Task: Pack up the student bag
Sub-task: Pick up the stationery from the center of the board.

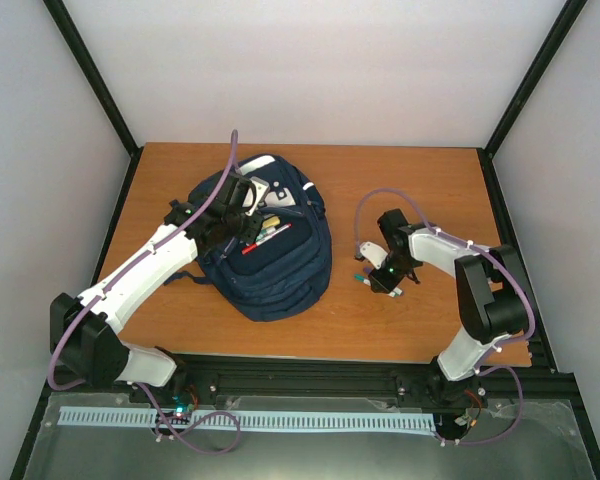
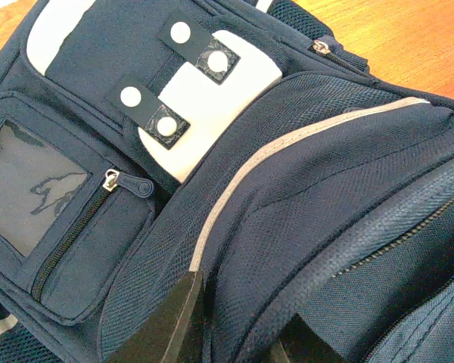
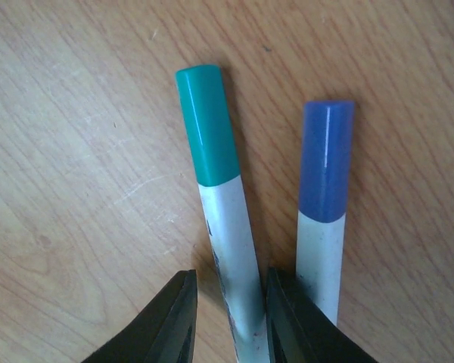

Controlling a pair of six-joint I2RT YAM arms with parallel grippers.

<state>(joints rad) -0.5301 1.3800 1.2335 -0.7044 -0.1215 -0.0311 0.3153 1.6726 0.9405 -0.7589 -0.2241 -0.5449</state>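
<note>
While left claw point(image 2: 246, 302) pinches student bag point(image 1: 285, 275) fabric | right claw point(image 3: 231, 276) apart astride green-capped marker point(image 3: 221, 212) | marker print unreadable

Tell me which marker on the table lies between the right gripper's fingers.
The green-capped marker; the blue-capped marker lies beside it, outside the right gripper.

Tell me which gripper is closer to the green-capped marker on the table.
Right. The right gripper straddles the green-capped marker, one finger on each side, down on the table. The left gripper is well away, across the table at the student bag.
</note>
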